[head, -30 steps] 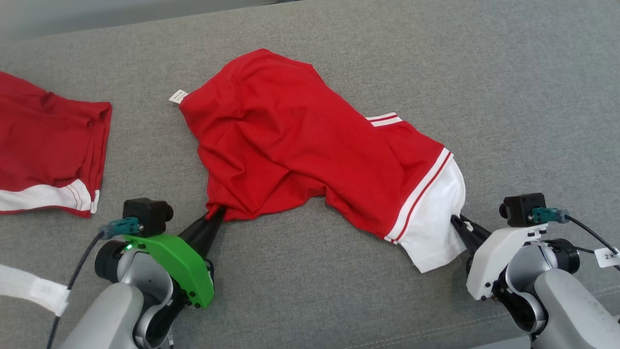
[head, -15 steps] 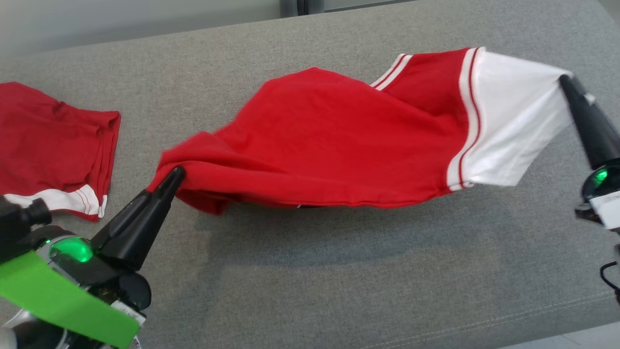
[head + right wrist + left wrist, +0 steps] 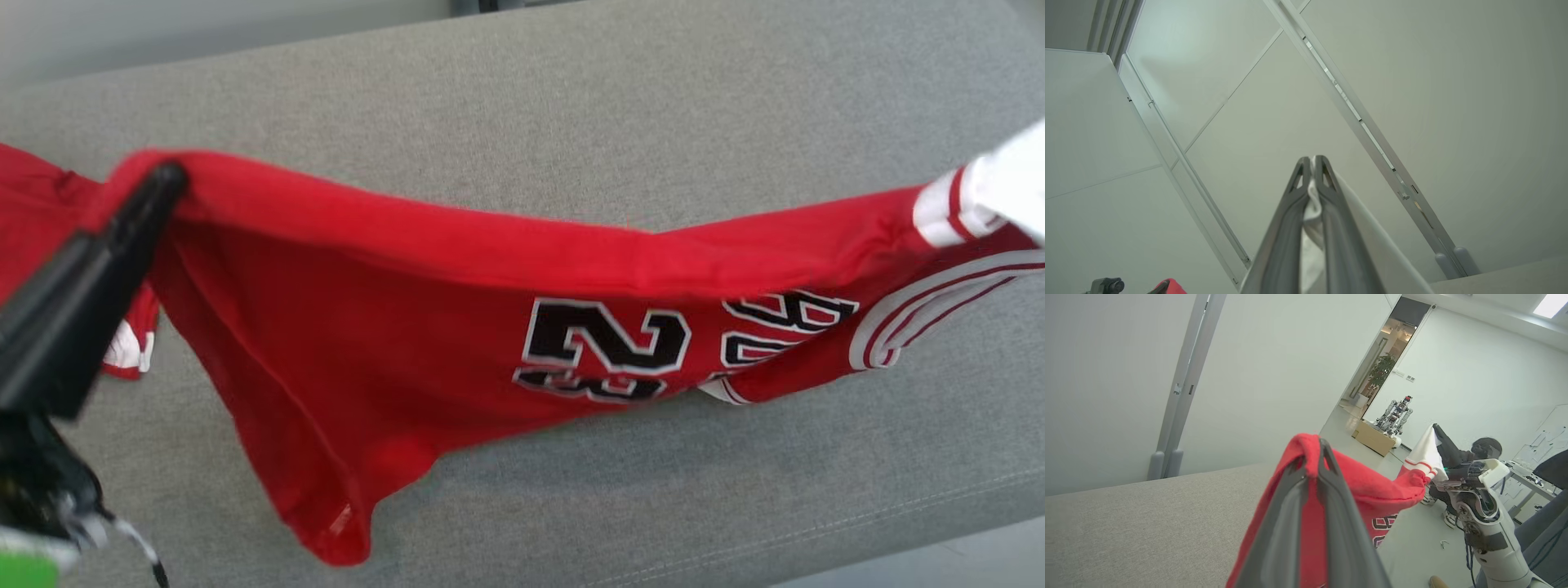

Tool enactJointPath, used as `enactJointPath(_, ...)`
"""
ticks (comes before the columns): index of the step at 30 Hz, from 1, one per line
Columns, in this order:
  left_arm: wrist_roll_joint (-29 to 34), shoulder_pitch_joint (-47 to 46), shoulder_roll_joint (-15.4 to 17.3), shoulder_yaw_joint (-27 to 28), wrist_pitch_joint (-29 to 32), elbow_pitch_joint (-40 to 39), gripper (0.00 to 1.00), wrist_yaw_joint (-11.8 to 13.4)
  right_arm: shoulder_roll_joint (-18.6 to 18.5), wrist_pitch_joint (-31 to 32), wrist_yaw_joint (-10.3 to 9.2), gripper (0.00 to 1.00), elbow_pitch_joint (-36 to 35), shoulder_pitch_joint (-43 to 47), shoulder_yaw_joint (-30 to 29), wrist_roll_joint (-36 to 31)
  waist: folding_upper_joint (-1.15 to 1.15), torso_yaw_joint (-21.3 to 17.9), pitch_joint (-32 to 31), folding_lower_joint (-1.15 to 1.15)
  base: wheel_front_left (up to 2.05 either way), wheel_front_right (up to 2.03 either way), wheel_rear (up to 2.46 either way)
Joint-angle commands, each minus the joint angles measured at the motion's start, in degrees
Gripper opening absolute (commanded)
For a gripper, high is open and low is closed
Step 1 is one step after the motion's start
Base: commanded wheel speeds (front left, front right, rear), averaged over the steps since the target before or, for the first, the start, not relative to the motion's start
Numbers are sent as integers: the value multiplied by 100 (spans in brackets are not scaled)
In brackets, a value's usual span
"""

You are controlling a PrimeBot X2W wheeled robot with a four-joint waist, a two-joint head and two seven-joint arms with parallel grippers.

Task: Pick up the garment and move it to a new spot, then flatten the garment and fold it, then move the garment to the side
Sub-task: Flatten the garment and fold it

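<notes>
Grey fabric bench (image 3: 571, 98) bears another red garment (image 3: 129, 353).

grey fabric surface (image 3: 571, 98) beneath the left gripper (image 3: 167, 175), second red garment (image 3: 129, 353) partly hidden behind it, distant robot (image 3: 1395, 412), cardboard box (image 3: 1374, 437), potted plant (image 3: 1382, 371) beyond its tips

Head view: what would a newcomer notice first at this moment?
A red jersey hangs stretched across the middle, over the grey cushion, its black number 23 showing right of centre. The left gripper pinches its red corner at upper left; the right gripper clamps the white end.
</notes>
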Motion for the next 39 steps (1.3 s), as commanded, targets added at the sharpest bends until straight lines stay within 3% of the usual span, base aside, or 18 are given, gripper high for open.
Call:
enactJointPath(1,-57,-285,92,25,80,180,0,124,-16,71,3,0,120,-197,45,-92,0,29,390,0,0,0,0)
enactJointPath(6,328,-1903,461,-271,479,1513,0,459,284,448,3,0,1278,-1578,565,-420,0,88,1229,0,0,0,0)
enactJointPath(8,592,-2791,367,-528,423,2372,0,508,553,635,3,0,2071,-2484,833,-860,0,140,1533,0,0,0,0)
enactJointPath(11,1402,-4119,344,-1180,372,3712,0,337,1236,934,3,0,3350,-4033,1220,-1704,0,198,1889,0,0,0,0)
enactJointPath(12,1402,-4119,344,-1180,372,3712,0,337,1236,934,3,0,3350,-4033,1220,-1704,0,198,1889,0,0,0,0)
enactJointPath(13,1667,-4547,240,-1440,321,4140,0,241,1490,975,3,0,3830,-4568,1259,-2050,0,219,1981,0,0,0,0)
enactJointPath(17,2575,-6183,-300,-1795,-596,5785,0,-41,2355,583,3,0,5409,-6499,1050,-3285,0,283,2191,0,0,0,0)
enactJointPath(20,3075,-7095,-785,-1810,-1816,6677,0,-251,2619,24,3,0,6155,-7659,933,-3869,0,334,2331,0,0,0,0)
enactJointPath(23,3276,-7577,-1069,-1888,-2657,7476,0,-629,2678,-383,3,0,6627,-8269,1015,-3887,0,382,2426,0,0,0,0)
enactJointPath(27,3318,-7655,-1180,-2051,-3146,8210,0,-1196,2669,-525,3,0,6818,-8362,1501,-3456,0,446,2697,0,0,0,0)
enactJointPath(30,3208,-7302,-1166,-2161,-3316,8553,0,-1441,2668,-382,3,0,6638,-7970,1769,-3309,0,480,2969,0,0,0,0)
enactJointPath(34,3019,-6505,-999,-2343,-3510,8811,0,-1566,2427,-191,3,0,6012,-6888,2068,-2961,0,494,3140,0,0,0,0)
enactJointPath(35,2842,-5990,-952,-2433,-3616,8886,0,-1587,2228,-160,3,0,5632,-6161,2190,-2708,0,482,3084,0,0,0,0)
enactJointPath(39,2448,-4827,-964,-2726,-3736,8703,0,-1591,1762,-138,3,0,4939,-4748,2253,-2252,0,476,2902,0,0,0,0)
